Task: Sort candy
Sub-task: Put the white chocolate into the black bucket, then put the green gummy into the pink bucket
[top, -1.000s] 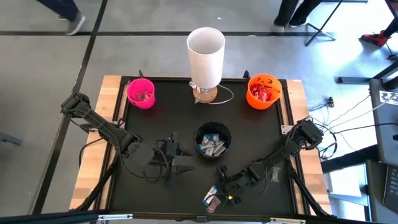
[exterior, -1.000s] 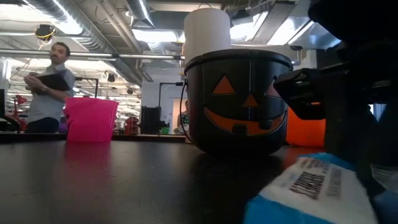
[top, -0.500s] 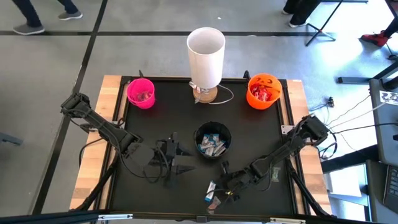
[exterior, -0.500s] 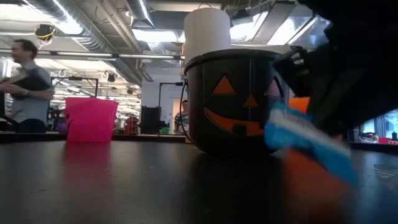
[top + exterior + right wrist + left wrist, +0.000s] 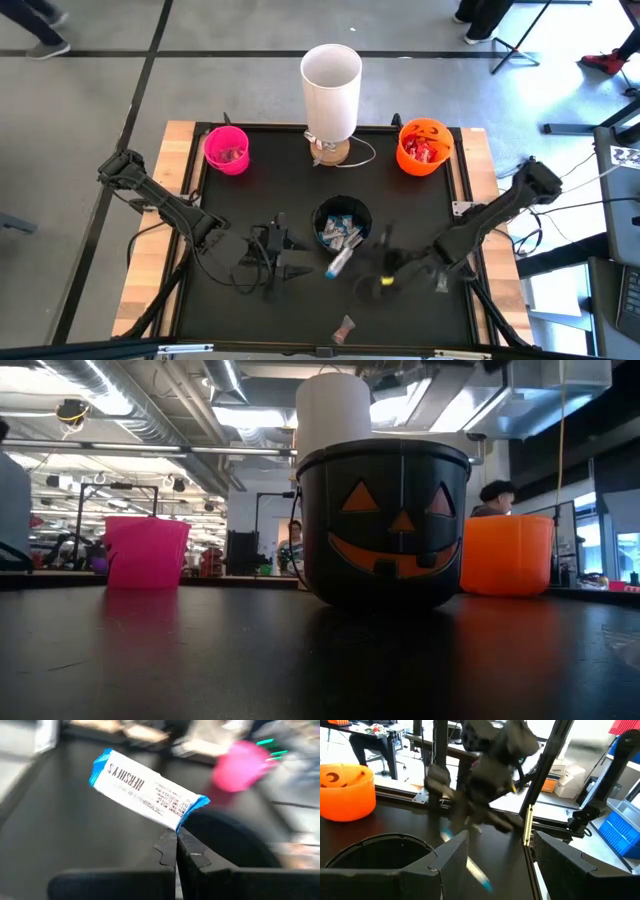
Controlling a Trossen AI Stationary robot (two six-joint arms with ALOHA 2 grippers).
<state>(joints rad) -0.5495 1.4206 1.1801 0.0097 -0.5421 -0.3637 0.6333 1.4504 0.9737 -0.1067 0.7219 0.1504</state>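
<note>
My right gripper point(image 5: 176, 840) is shut on a blue-and-white candy bar point(image 5: 147, 787). It holds the bar point(image 5: 338, 262) above the table, just near of the black pumpkin bucket point(image 5: 343, 222), which has several silvery blue bars inside. A brownish wrapped candy point(image 5: 345, 326) lies on the mat by the front edge. My left gripper point(image 5: 288, 256) hangs open left of the black bucket, with nothing between its fingers point(image 5: 452, 862). The pink cup point(image 5: 227, 148) and the orange pumpkin bucket point(image 5: 424, 145) stand at the far corners, each with candy inside. My right gripper pinches the bar's crimped blue end point(image 5: 187, 816) between its two fingertips. The rest of the bar sticks out beyond the fingers, slanting upward. The bar is lifted clear of the table.
A tall white cylinder on a wooden foot point(image 5: 331, 80) stands at the middle of the far edge, with a cable beside it. In the low view the black bucket point(image 5: 385, 525) stands in the middle, between the pink cup point(image 5: 145, 550) and the orange bucket point(image 5: 505, 555).
My right gripper has shut on the blue-and-white bar near the front edge and lifted it clear. It has risen and swung toward the black bucket, tipping closer to level. The brownish candy has stayed on the mat.
</note>
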